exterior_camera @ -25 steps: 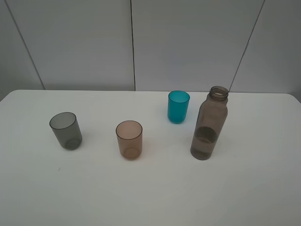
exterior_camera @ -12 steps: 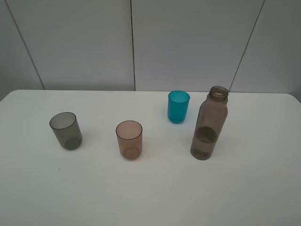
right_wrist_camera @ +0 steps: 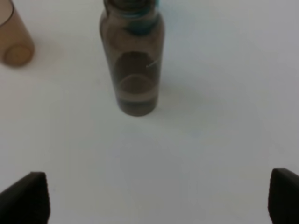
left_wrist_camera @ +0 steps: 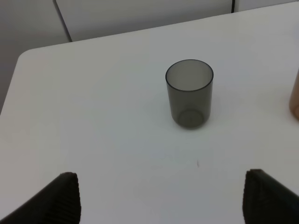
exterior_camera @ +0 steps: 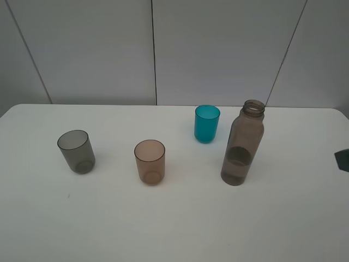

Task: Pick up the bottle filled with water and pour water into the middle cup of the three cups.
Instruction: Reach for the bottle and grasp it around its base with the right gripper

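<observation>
The smoky brown bottle (exterior_camera: 239,150) stands upright on the white table (exterior_camera: 174,224), right of centre, with water in its lower part. It also shows in the right wrist view (right_wrist_camera: 134,70), ahead of my open, empty right gripper (right_wrist_camera: 154,198). A dark part of that gripper (exterior_camera: 343,160) shows at the right edge of the high view. The brownish-peach middle cup (exterior_camera: 150,162) stands between the smoky grey cup (exterior_camera: 76,152) and the teal cup (exterior_camera: 207,124). My left gripper (left_wrist_camera: 166,200) is open and empty, short of the grey cup (left_wrist_camera: 189,93), and is out of the high view.
Grey wall panels (exterior_camera: 163,49) stand behind the table's far edge. The table's rounded far left corner (left_wrist_camera: 28,53) shows in the left wrist view. The peach cup shows at an edge of both wrist views (right_wrist_camera: 11,39).
A dark part of my right gripper has come into the high view at the right edge. The bottle and the three cups have not moved.
</observation>
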### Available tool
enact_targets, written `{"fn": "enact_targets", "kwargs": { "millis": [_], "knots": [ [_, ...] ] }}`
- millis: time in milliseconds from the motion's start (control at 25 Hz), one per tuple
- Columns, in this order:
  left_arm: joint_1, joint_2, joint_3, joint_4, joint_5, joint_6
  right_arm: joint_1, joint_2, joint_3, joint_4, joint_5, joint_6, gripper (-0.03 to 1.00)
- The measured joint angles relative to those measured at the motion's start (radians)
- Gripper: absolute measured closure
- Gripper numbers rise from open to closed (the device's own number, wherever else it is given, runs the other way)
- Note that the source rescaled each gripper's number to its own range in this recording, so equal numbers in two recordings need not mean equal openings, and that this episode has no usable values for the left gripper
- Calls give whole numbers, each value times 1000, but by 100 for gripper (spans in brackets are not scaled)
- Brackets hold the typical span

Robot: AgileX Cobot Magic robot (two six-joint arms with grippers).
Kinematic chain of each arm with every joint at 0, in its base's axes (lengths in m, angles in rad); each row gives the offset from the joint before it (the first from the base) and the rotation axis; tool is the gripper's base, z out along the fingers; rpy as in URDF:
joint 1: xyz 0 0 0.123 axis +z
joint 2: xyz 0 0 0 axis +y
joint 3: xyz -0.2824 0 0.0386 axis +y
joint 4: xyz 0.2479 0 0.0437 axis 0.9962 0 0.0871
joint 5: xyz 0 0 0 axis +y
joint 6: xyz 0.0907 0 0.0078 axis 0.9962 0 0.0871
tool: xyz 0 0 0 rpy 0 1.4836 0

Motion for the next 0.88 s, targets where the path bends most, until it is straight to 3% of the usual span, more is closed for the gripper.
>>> {"fn": "enact_targets", "kwargs": {
  "millis": [240, 520, 880],
  "knots": [
    [0, 0, 0, 0, 0, 0, 108, 190, 0, 2, -100, -12, -3],
    [0, 0, 0, 0, 0, 0, 141, 353, 33, 91, -245, -13, -3],
    [0, 0, 0, 0, 0, 0, 177, 424, 225, 157, -596, -13, -3]
  ]
}}
